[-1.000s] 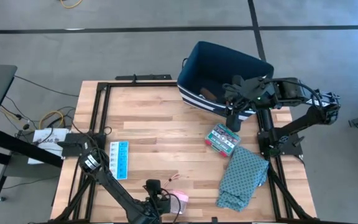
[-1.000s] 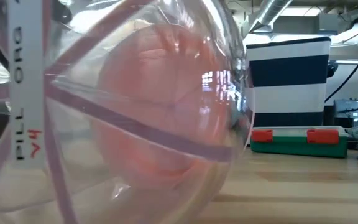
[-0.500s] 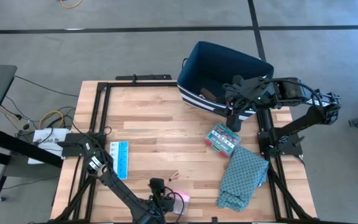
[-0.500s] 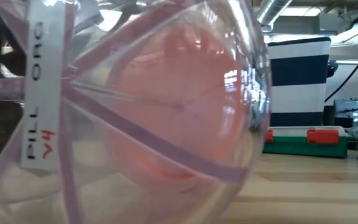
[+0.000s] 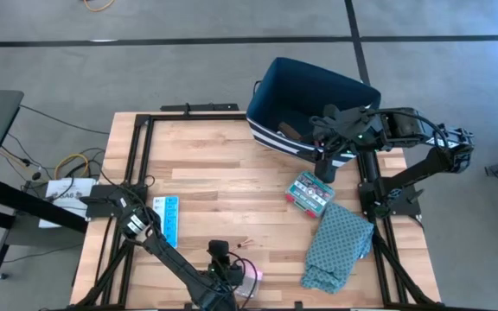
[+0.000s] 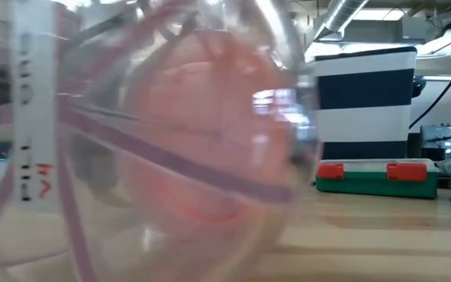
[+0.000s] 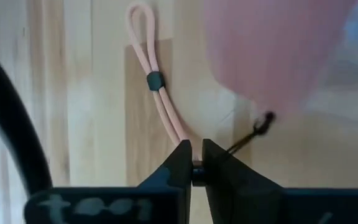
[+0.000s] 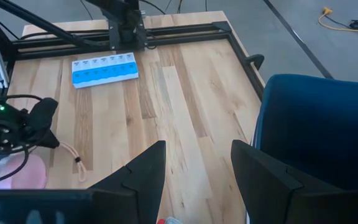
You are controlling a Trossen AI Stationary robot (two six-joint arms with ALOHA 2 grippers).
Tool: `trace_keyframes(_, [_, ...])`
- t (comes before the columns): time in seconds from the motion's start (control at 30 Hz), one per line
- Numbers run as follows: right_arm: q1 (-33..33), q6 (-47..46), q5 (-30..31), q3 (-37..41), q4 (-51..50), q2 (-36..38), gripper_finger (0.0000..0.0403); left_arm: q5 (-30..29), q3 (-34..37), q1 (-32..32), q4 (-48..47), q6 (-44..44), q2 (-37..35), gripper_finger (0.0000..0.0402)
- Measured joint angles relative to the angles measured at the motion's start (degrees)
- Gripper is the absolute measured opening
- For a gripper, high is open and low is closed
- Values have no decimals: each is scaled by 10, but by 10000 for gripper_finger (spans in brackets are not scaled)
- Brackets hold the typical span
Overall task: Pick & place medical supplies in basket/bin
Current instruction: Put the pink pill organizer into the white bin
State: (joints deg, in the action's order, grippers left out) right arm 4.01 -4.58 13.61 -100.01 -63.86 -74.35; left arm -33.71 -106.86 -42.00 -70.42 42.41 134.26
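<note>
A pink rounded item in clear wrapping (image 5: 251, 276) lies at the table's near edge and fills the low view (image 6: 171, 157). A pink cord loop with a dark bead (image 7: 156, 81) lies on the wood beside it. My left gripper (image 7: 196, 165) is down at that cord, shut on it, and sits next to the pink item (image 7: 272, 50). My right gripper (image 8: 197, 168) hangs open above the near wall of the navy basket (image 5: 318, 86). A light-blue pill organizer (image 5: 169, 220) and a green-red box (image 5: 309, 192) lie flat on the table. My left gripper pinches the pink cord (image 7: 180, 140) between its two fingers, at the end away from the loop's bend. The fingers come slanting down from above. The rest of the cord, with its bead, lies slack on the table beyond the fingertips.
A teal patterned cloth (image 5: 340, 246) is heaped near the table's right front corner. A brown item (image 5: 290, 130) lies inside the basket. Black frame rails run along the table's left, right and far edges. Bare wood spans the middle of the table (image 5: 232, 173).
My left arm has shifted a little toward the table's far edge. In the low view the pink item has rocked and now shows blurred. My right arm has kept still.
</note>
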Motion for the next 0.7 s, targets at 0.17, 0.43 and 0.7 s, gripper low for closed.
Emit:
trace_keyframes(0.17, [1, 0, 0, 0, 0, 0, 175, -34, -52, 0, -11, 1, 0, 14])
trace_keyframes(0.43, [5, -6, 0, 0, -19, 0, 175, -201, -236, 3, -202, 51, -1, 12])
trace_keyframes(0.7, [61, -71, 1, 0, -71, 0, 175, -339, -264, 56, -162, -96, -75, 6])
